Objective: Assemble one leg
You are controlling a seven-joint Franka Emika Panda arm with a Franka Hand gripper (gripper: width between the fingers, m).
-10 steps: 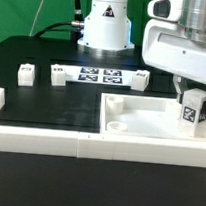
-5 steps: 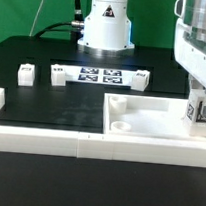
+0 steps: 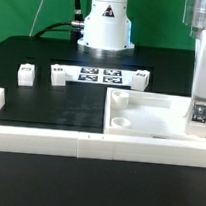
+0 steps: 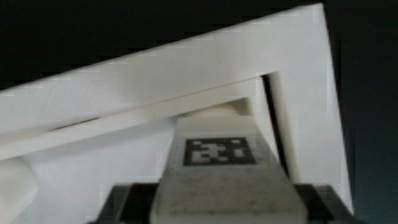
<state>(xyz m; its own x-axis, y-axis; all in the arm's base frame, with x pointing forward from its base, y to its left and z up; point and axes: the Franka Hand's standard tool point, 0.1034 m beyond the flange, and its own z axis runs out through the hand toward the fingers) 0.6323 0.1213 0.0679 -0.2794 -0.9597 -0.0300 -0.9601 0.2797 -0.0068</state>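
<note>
The exterior view's right edge cuts off part of the arm, but not the leg [image 3: 199, 113] — one finger is visible there. In the wrist view the leg [image 4: 221, 165] is blurred, its lower end cut off — the dark fingers [image 4: 130, 205] show only as slivers.

Arm: we see it stand vertically at the exterior view's right edge.
Gripper [image 3: 200, 111]: we see it pointing downward, jaws clamped on the leg [image 3: 197, 113].
</note>
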